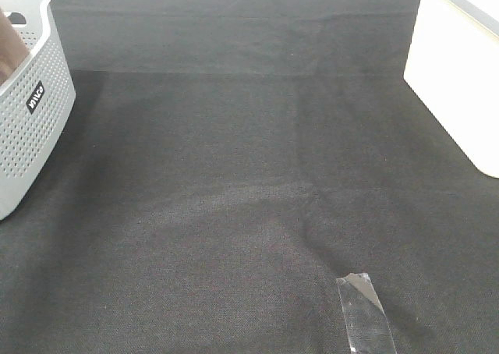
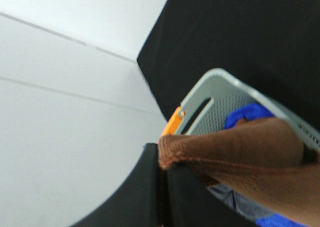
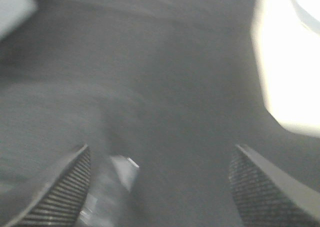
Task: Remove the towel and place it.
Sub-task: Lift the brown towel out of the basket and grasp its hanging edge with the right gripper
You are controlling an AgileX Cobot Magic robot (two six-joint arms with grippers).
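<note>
step: towel removal, I'd say | left gripper (image 2: 162,184) clamped on towel (image 2: 250,147) corner, over basket (image 1: 35,112) at 10 o'clock | right gripper (image 3: 162,154) spread, empty | next: you lift it clear

Left gripper (image 2: 162,189): two black fingers pressed close together, pinching a stitched corner of the towel between them.
Towel (image 2: 250,152): brown, soft pile, hemmed edge; stretches from the pinched corner across the basket mouth.
Basket (image 2: 216,84): grey plastic, perforated wall, smooth rim, long slot handle near the rim.
Blue item (image 2: 247,113): inside the basket, partly covered by the towel; more blue shows past the towel's other edge.
Orange piece (image 2: 173,124): small, just beside the basket's outer corner; nature unclear.
Black cloth (image 2: 240,27): under the basket.
White surface (image 2: 65,87): pale, crossed by two thin lines, bordering the cloth
</note>
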